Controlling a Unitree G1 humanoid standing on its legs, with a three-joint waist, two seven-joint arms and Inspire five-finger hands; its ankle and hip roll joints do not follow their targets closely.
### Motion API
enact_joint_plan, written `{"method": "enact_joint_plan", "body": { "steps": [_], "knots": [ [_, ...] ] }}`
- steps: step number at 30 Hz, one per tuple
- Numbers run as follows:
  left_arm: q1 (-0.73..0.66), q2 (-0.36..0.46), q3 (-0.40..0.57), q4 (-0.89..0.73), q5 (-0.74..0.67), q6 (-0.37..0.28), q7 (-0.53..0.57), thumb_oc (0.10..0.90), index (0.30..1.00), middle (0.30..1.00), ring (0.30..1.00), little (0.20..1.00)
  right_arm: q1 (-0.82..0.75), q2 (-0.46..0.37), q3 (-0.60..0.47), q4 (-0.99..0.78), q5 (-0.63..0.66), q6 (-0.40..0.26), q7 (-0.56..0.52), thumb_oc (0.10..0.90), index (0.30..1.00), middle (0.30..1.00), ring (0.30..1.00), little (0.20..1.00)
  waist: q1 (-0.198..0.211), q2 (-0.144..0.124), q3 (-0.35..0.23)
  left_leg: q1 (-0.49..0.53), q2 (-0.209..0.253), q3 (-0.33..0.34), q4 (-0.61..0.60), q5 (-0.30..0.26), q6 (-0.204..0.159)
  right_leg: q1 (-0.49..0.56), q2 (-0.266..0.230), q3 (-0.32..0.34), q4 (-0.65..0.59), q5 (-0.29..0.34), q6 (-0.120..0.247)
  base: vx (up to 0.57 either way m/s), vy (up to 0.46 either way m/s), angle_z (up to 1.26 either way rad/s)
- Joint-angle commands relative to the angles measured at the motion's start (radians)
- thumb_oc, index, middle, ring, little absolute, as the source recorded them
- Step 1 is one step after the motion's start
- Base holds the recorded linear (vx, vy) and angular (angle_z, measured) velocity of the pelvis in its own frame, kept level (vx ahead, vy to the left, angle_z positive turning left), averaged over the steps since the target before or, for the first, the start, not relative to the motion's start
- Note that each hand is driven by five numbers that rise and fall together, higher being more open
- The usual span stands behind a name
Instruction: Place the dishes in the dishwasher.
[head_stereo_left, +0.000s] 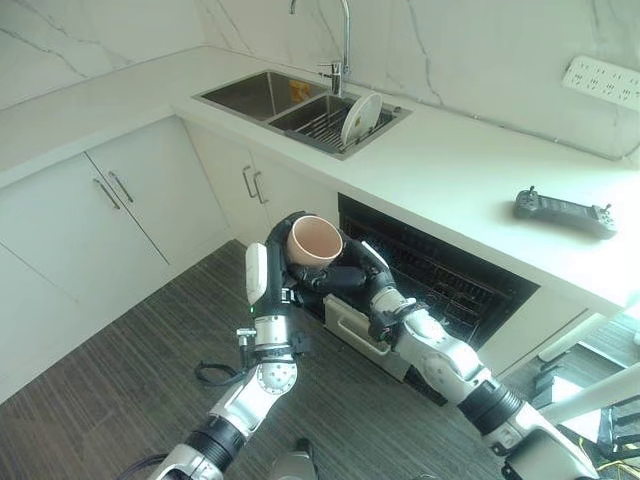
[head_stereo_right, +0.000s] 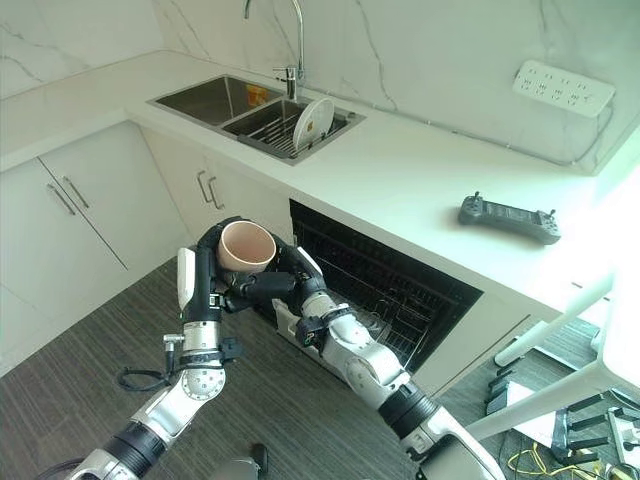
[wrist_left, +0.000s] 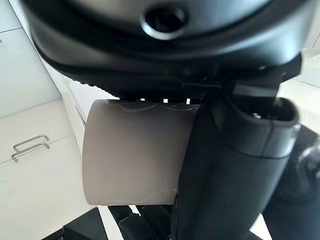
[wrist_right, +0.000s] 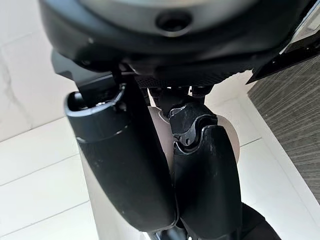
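Two robot hands meet around one cup (head_stereo_left: 315, 240), held in the air in front of the open dishwasher (head_stereo_left: 440, 275), above the dark floor (head_stereo_left: 120, 390). The left robot hand (head_stereo_left: 272, 262) has its fingers curled round the cup's pale side, as its wrist view shows with the cup (wrist_left: 132, 152) pressed against the dark palm. The right robot hand (head_stereo_left: 352, 272) reaches in from the other side, its fingers bent against the cup (wrist_right: 227, 135); they touch the cup's wall, though how firmly they grip I cannot tell. The cup tilts with its open mouth facing up toward the head camera. Behind, the dishwasher's dark rack (head_stereo_right: 395, 295) sits under the white worktop (head_stereo_left: 450, 170). One white plate (head_stereo_left: 361, 117) stands on edge in the sink (head_stereo_left: 260, 95), beneath the tap (head_stereo_left: 343, 40). One dark controller (head_stereo_left: 565, 212) lies on the worktop, well apart from the sink. White cupboards (head_stereo_left: 110, 215) stand to the left.
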Motion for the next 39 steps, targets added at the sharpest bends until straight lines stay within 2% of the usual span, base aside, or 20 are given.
{"method": "enact_joint_plan", "body": {
  "steps": [1,7,8,9,17,18,19,24,30,39],
  "knots": [
    [-0.199,-0.055,-0.088,-0.064,0.085,-0.085,0.03,0.4,0.3,0.3,0.3,0.3,-0.201,0.124,0.001,-0.032,-0.002,-0.095,0.003,0.8,0.9,0.9,0.9,0.9,0.0,-0.018,-0.015,0.086,0.045,0.035,0.095,-0.26,-0.017,0.039,0.012,0.026,-0.086,-0.046,0.0,0.0,0.0,0.0],
    [-0.196,-0.065,-0.108,-0.067,0.079,-0.089,0.03,0.4,0.3,0.3,0.3,0.3,-0.21,0.142,0.008,-0.028,-0.017,-0.106,-0.019,0.8,0.9,0.9,0.9,0.9,0.005,-0.017,-0.009,0.085,0.044,0.033,0.095,-0.26,-0.015,0.04,0.011,0.023,-0.086,-0.048,-0.002,0.0,0.0,0.0],
    [-0.194,-0.066,-0.11,-0.068,0.073,-0.091,0.029,0.4,0.3,0.3,0.3,0.3,-0.212,0.142,0.009,-0.028,-0.023,-0.112,-0.019,0.571,0.556,0.556,0.556,0.556,0.006,-0.016,-0.009,0.085,0.043,0.033,0.095,-0.26,-0.015,0.04,0.011,0.023,-0.086,-0.048,-0.002,0.0,0.0,0.0],
    [-0.194,-0.066,-0.114,-0.071,0.054,-0.096,0.025,0.4,0.3,0.3,0.3,0.3,-0.215,0.142,0.011,-0.026,-0.045,-0.131,-0.009,0.402,0.302,0.302,0.302,0.302,0.007,-0.015,-0.008,0.085,0.044,0.033,0.095,-0.26,-0.015,0.04,0.011,0.022,-0.086,-0.048,-0.002,0.0,0.0,0.0],
    [-0.186,-0.083,-0.134,-0.108,0.005,-0.135,-0.029,0.4,0.3,0.3,0.3,0.3,-0.217,0.162,0.022,-0.044,-0.015,-0.202,0.0,0.4,0.3,0.3,0.3,0.3,0.012,-0.013,-0.005,0.087,0.04,0.029,0.095,-0.261,-0.012,0.043,0.012,0.017,-0.086,-0.048,-0.005,0.0,0.0,0.0],
    [-0.187,-0.084,-0.139,-0.116,0.006,-0.136,-0.042,0.585,0.578,0.578,0.578,0.578,-0.218,0.167,0.023,-0.045,-0.034,-0.215,-0.012,0.4,0.3,0.3,0.3,0.3,0.014,-0.013,-0.001,0.093,0.039,0.029,0.095,-0.265,-0.011,0.049,0.012,0.018,-0.086,-0.051,-0.004,0.0,0.0,0.0],
    [-0.187,-0.085,-0.144,-0.121,0.001,-0.137,-0.05,0.8,0.9,0.9,0.9,0.9,-0.22,0.168,0.023,-0.046,-0.051,-0.22,-0.024,0.4,0.3,0.3,0.3,0.3,0.014,-0.012,-0.001,0.093,0.039,0.029,0.095,-0.265,-0.011,0.049,0.012,0.018,-0.086,-0.051,-0.005,0.0,0.0,0.0],
    [-0.196,-0.089,-0.176,-0.133,-0.029,-0.152,-0.102,0.8,0.9,0.9,0.9,0.9,-0.232,0.171,0.002,-0.034,-0.057,-0.287,-0.137,0.4,0.3,0.3,0.3,0.3,0.01,-0.008,-0.001,0.091,0.038,0.028,0.095,-0.263,-0.007,0.047,0.013,0.019,-0.086,-0.048,-0.007,0.0,0.0,0.0],
    [-0.206,-0.09,-0.189,-0.151,-0.042,-0.118,-0.122,0.8,0.9,0.9,0.9,0.9,-0.215,0.17,-0.066,-0.032,-0.019,-0.395,-0.241,0.4,0.3,0.3,0.3,0.3,-0.007,-0.001,0.0,0.095,0.039,0.036,0.095,-0.265,-0.004,0.044,0.015,0.029,-0.086,-0.046,-0.007,0.0,0.0,0.0],
    [-0.209,-0.087,-0.181,-0.155,-0.033,-0.086,-0.107,0.8,0.9,0.9,0.9,0.9,-0.184,0.141,-0.153,-0.064,-0.085,-0.505,-0.325,0.4,0.3,0.3,0.3,0.3,-0.035,0.011,0.002,0.105,0.043,0.056,0.095,-0.267,-0.002,0.041,0.018,0.044,-0.086,-0.045,-0.008,0.0,0.004,-0.02]
  ]
}}
